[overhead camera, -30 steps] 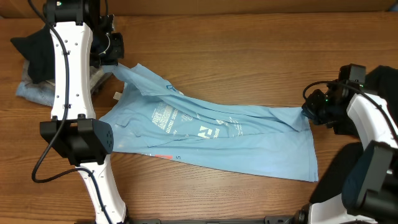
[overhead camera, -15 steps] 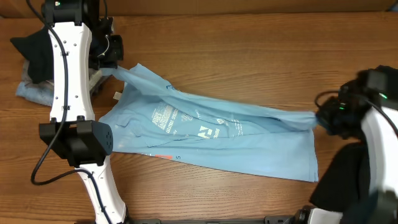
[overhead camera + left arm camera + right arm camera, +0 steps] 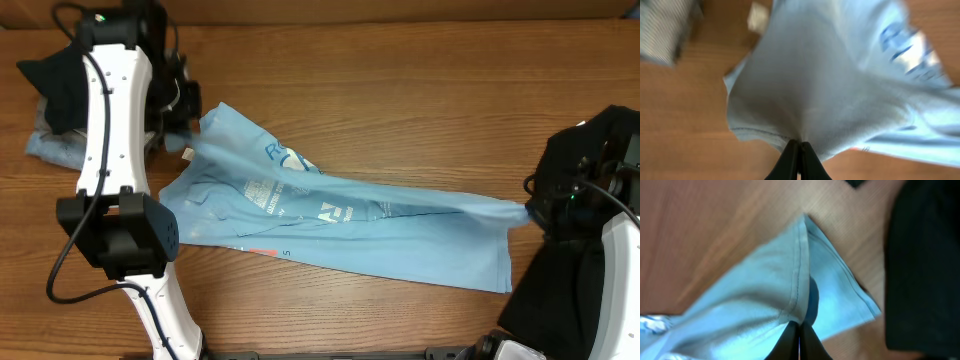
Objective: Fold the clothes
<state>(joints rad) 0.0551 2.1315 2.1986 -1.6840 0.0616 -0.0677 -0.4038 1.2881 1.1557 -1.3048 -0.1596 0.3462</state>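
While it lies stretched across the middle of the wooden worktop [image 3: 400, 80], the sky-blue T-shirt [image 3: 340, 220] runs as a long band from upper left to right, its white printed logos and text facing up near the centre and a small red mark at its lower edge. Its left end is lifted and fans out into a broad peak, with a small white tag [image 3: 187, 153] showing just beside that raised part. In the left wrist view, the left end effector [image 3: 799, 149] is clenched on a hemmed edge of the shirt, its dark fingertips pressed together with the cloth gathered between them and spreading away above. At the far right, the shirt's upper corner is drawn out to a point. There the right end effector [image 3: 799, 330] is likewise clamped on the fabric, beside a stitched hem, and the cloth folds over itself above the worktop. Right of that corner sits a dark mass, a black garment lying on the worktop. At the worktop's upper left corner, well apart from the shirt's body, a black garment [image 3: 50, 85] rests on a pale striped fabric [image 3: 45, 148].
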